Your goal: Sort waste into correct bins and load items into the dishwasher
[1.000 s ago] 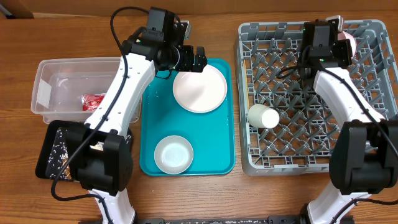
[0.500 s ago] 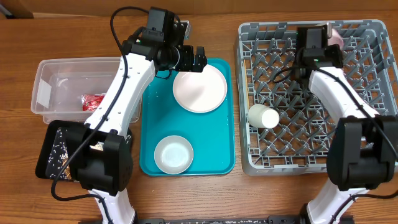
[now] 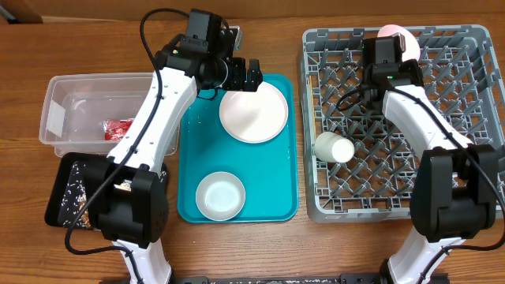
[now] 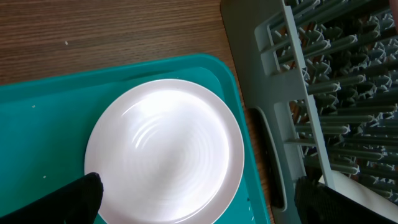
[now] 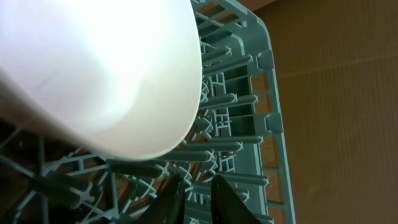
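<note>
The white plate [image 3: 253,112] lies on the teal tray [image 3: 189,158] and also shows in the left wrist view [image 4: 165,152]. My left gripper [image 3: 243,74] is open and empty, its fingers [image 4: 199,199] high above the plate's far edge. The white bowl [image 3: 220,196] sits on the tray's near part. The white cup [image 3: 334,147] lies on its side in the grey rack [image 3: 458,118]. My right gripper [image 5: 197,186] is slightly open with nothing between its fingers, low among the rack's pegs at the far edge. A pale-pink round dish [image 3: 394,35] stands beside it [image 5: 93,68].
The clear tub [image 3: 71,87] at the left holds the red wrapper [image 3: 118,126]. The black tray [image 3: 59,197] in front of it holds loose rice and a brown lump [image 3: 122,185]. No napkin shows. The rack's near edge [image 4: 261,93] lies just right of the tray.
My right wrist has swung left along the rack's far edge, and the pale-pink dish now shows further left beside it. The left arm, plate, bowl and cup have not moved.
</note>
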You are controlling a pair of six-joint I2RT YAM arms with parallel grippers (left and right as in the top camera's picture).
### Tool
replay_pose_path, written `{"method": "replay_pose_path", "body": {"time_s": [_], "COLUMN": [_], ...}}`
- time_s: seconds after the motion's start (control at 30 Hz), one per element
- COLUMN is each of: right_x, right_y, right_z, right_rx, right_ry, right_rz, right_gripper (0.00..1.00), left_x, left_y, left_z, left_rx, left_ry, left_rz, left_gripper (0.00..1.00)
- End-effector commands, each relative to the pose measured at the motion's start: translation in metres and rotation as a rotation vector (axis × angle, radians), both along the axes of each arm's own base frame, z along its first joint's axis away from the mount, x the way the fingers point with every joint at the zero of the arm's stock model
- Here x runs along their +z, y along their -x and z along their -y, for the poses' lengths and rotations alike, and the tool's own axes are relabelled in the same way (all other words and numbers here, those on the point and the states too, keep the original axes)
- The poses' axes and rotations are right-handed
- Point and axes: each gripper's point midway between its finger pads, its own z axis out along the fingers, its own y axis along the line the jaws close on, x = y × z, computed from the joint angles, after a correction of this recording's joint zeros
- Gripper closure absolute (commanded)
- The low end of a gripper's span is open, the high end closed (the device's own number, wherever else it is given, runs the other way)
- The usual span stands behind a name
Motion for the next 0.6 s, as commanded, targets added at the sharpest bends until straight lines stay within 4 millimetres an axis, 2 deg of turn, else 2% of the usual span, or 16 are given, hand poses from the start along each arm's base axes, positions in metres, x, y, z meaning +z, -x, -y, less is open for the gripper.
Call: {"method": "replay_pose_path", "body": {"time_s": [0.0,0.1,0.23,0.4,0.43,0.5,0.57], "right_x": [0.012,0.044,0.079,0.089,0.092,0.095,0.094], "right_y": [-0.001,-0.002,-0.006,-0.011,-0.011,-0.011,-0.012], "right_z": [-0.001,-0.001,-0.01,-0.053,-0.058,-0.062,-0.068], "right_rx": [-0.001,-0.003,0.035,0.243,0.263,0.253,0.275], "right_ry": [-0.001,-0.013,-0.089,-0.32,-0.349,-0.397,-0.424], "right_rz": [0.035,0.131,0.26,0.273,0.278,0.311,0.31], "right_gripper": [0.79,0.76,0.62,0.47,0.46,0.38,0.38], "left_x": [0.019,0.019,0.019,0.019,0.019,0.019,0.019], "left_y": [-0.003,-0.003,-0.003,-0.003,-0.003,-0.003,-0.003], "left_z": [0.003,0.003,0.003,0.003,0.003,0.003,0.003], "left_rx": [-0.021,-0.021,-0.021,-0.021,-0.021,-0.021,-0.021], "left_ry": [-0.002,-0.002,-0.002,-0.002,-0.002,-0.002,-0.002], "left_rz": [0.056,0.056,0.056,0.056,0.056,0.056,0.056], "left_gripper": [0.0,0.0,0.0,0.0,0.0,0.0,0.0]}}
